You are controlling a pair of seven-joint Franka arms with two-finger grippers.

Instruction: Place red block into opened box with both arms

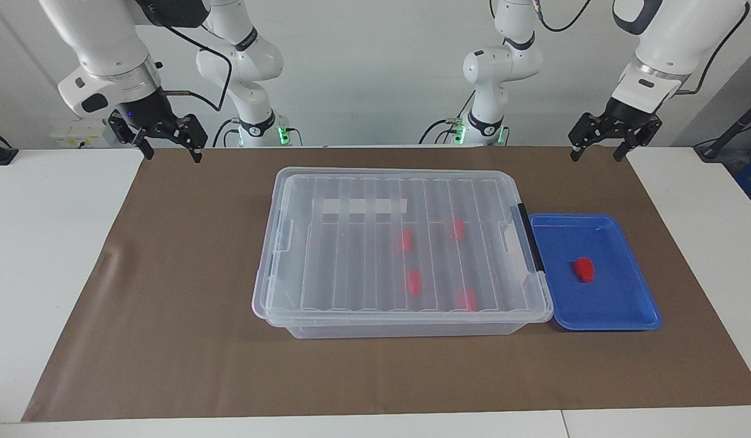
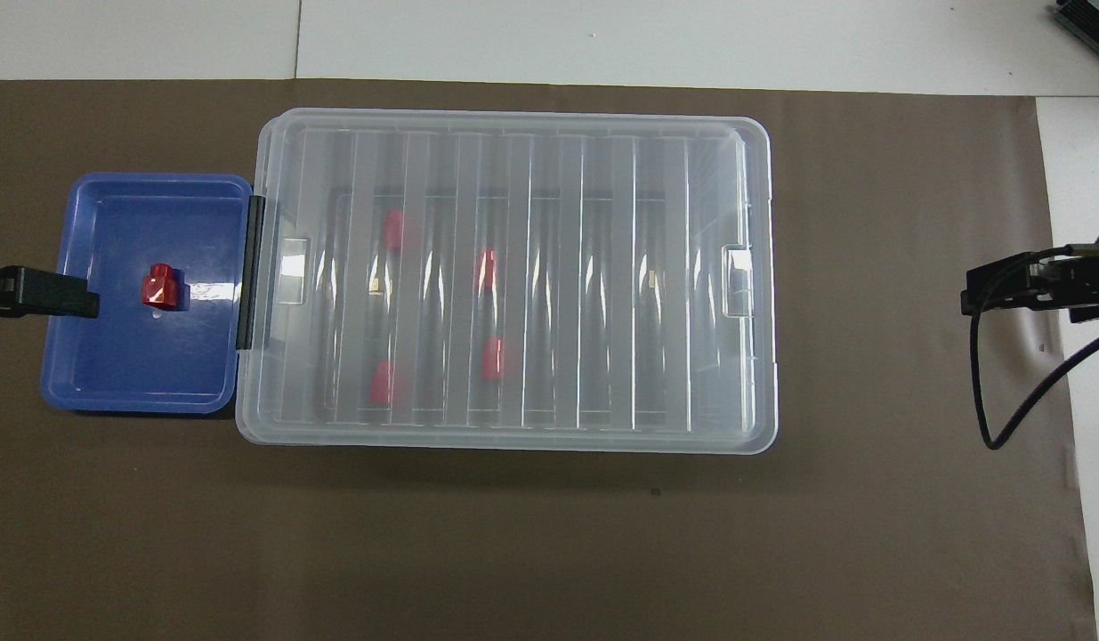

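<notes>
Red block (image 1: 584,269) lies in the blue tray (image 1: 640,304) beside the lidded box (image 1: 278,267), at the left arm's end. Left gripper (image 1: 599,153), jaws open and empty, hangs nearest; right gripper (image 1: 172,152) waits open, well apart.

Facing view: a high camera across the tabletop (image 1: 65,255) from the robots, looking back at them and obliquely down, taking in both arms and the whole brown mat (image 1: 186,292). Overhead view: a camera above the robots' edge, looking steeply down from closer in. Both share the box (image 1: 399,249), blue tray (image 1: 630,304) and mat, half a turn apart.
</notes>
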